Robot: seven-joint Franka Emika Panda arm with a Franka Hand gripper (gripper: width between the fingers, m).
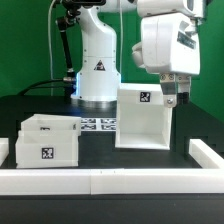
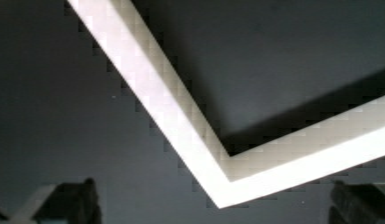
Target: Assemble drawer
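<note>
Both jaws of the gripper (image 1: 172, 98) stood spread beside the shell (image 1: 140, 125), probably light, stiff plastic, best pinched at its thin wall.

The drawer shell (image 1: 143, 125) looks like smooth white plastic with a matt face, and the trays (image 1: 47, 150) look alike. Their square tags (image 1: 146, 97) show flat black-and-white print. The table (image 1: 105, 160) is dull black, and the arm's casing (image 1: 160, 45) is glossy white.
</note>
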